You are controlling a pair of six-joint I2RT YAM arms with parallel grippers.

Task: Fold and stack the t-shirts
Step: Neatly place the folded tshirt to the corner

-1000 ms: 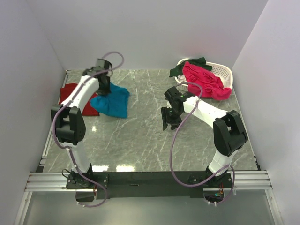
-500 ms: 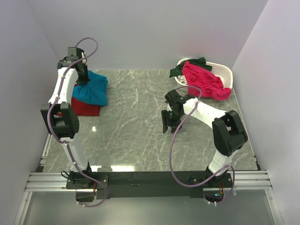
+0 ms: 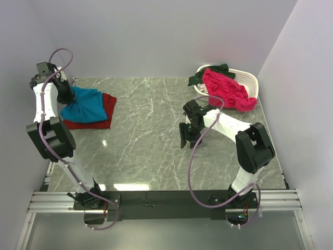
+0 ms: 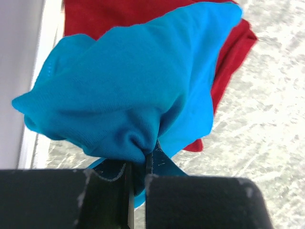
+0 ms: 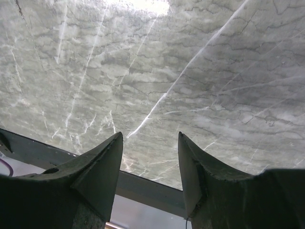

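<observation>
The teal-blue t-shirt (image 3: 84, 104) hangs bunched from my left gripper (image 3: 65, 96) at the far left, draped over the dark red t-shirt (image 3: 102, 115) that lies on the table. In the left wrist view my left gripper (image 4: 138, 160) is shut on a pinch of the teal-blue t-shirt (image 4: 128, 90), with the dark red t-shirt (image 4: 233, 52) under it. My right gripper (image 3: 186, 136) is open and empty above the table's middle; in its wrist view the right gripper (image 5: 150, 138) shows only bare marble between its fingers. A bright pink t-shirt (image 3: 228, 89) and a dark green t-shirt (image 3: 208, 73) lie in the basket.
The white slatted basket (image 3: 248, 79) stands at the back right corner. The left wall is close beside my left arm. The marble table's metal front rail (image 5: 147, 188) shows in the right wrist view.
My left gripper has carried the teal-blue t-shirt leftward, from the table beside the dark red one to over it near the left wall. The right arm has barely moved.
</observation>
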